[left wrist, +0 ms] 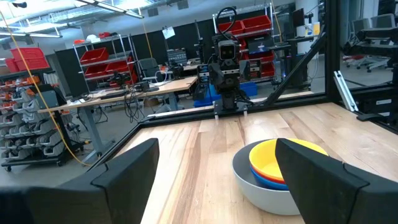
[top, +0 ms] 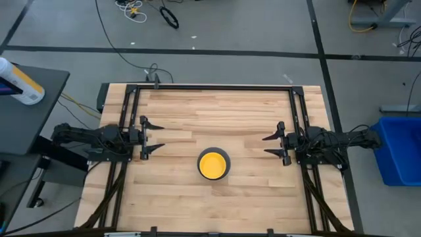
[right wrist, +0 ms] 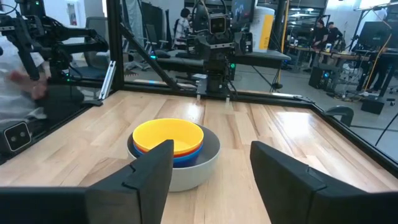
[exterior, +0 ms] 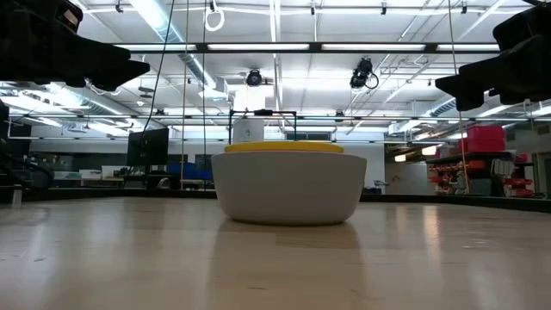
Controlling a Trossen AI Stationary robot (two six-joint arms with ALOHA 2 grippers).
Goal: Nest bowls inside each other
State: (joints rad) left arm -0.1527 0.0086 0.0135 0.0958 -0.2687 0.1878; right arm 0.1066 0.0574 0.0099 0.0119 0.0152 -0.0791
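The left end effector (top: 152, 136) hung at the left side of the worktop (top: 217, 108), its two fingers spread well apart with nothing between them. It pointed inward toward the middle of the worktop and stood well apart from the bowls. The right end effector (top: 274, 146) sat opposite, at the right side, also facing inward; its fingers stood apart too, gripping nothing, and it was likewise clear of the bowls.

Between the two, a little nearer the front edge than the middle of the worktop, rested the stack of bowls. The grey bowl (top: 225, 157) sat upright on the wood as the outermost one. Inside it the blue bowl (left wrist: 268, 180) showed only as a thin band of rim, and the yellow bowl (top: 212, 164) lay innermost on top, its open side up. In the right wrist view a narrow reddish-orange edge appeared between the yellow and blue rims, though it was too thin to tell for certain whether that was the red bowl. From the low view the yellow rim stood just above the grey bowl's edge.

Off the worktop, a blue bin (top: 398, 148) stood on the floor to the right, and a white bottle (top: 20, 82) stood on a dark side table at the left.
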